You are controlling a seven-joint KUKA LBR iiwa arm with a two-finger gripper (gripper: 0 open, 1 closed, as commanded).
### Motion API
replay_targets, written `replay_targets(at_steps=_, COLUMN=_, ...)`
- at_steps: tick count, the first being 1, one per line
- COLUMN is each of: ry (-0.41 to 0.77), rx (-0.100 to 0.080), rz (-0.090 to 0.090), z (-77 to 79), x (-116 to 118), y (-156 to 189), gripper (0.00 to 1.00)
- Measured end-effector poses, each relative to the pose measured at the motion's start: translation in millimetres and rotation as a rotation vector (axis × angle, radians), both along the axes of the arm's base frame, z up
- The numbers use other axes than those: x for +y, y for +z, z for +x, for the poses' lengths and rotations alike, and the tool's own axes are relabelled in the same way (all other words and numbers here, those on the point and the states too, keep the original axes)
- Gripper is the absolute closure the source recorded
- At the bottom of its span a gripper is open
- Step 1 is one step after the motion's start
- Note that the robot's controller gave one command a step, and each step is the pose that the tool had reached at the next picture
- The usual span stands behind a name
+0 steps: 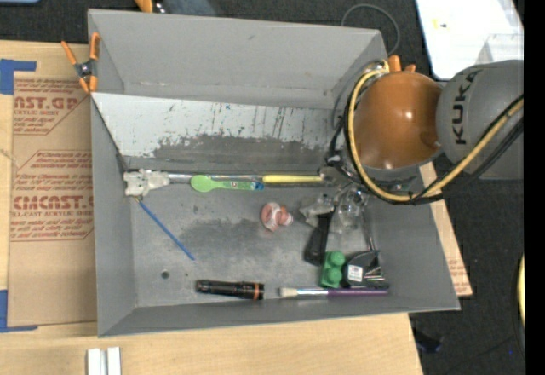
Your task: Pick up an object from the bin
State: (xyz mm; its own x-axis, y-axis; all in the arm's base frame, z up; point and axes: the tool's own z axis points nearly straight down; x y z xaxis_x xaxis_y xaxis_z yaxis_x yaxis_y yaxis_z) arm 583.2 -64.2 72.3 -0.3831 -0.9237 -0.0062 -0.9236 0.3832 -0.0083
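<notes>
Best to centre gripper (341,210) (open or closed, cannot tell) across black tool (318,242) just by it on bin (213,66) floor's right, clear of pink ball (274,216) and green block (334,269)

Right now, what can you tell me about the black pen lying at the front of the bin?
The black pen is a slim dark stick, probably plastic, with a reddish-brown band near its right end. It lies flat on the grey floor of the bin, close to the near wall, pointing left to right. A thin paintbrush lies just off its right end; whether they touch is unclear.
</notes>
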Motion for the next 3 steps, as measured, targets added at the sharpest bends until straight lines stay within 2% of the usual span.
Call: replay_targets(at_steps=3, ry=-0.003, rx=-0.002, rz=0.002, z=-0.1, x=1.5, y=12.3, gripper=1.0)
